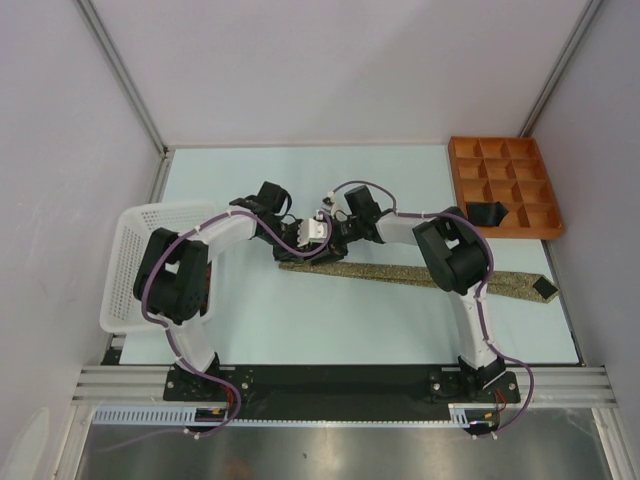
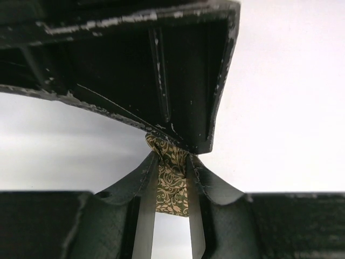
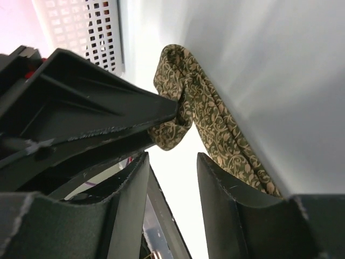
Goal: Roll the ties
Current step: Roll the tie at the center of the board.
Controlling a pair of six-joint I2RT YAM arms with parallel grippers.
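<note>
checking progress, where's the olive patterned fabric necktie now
In the top view the olive patterned fabric necktie lies across the middle, left end pinched in the left fingers, dark tip at the right, below the orange compartment tray.

Table: basket at 9 o'clock, overhanging the left edge. Tray at 1 o'clock, in the far right corner; second tie in its near row. Tie lies across the middle, from centre toward 4 o'clock. Left gripper and right gripper meet at its 9 o'clock end.
</note>
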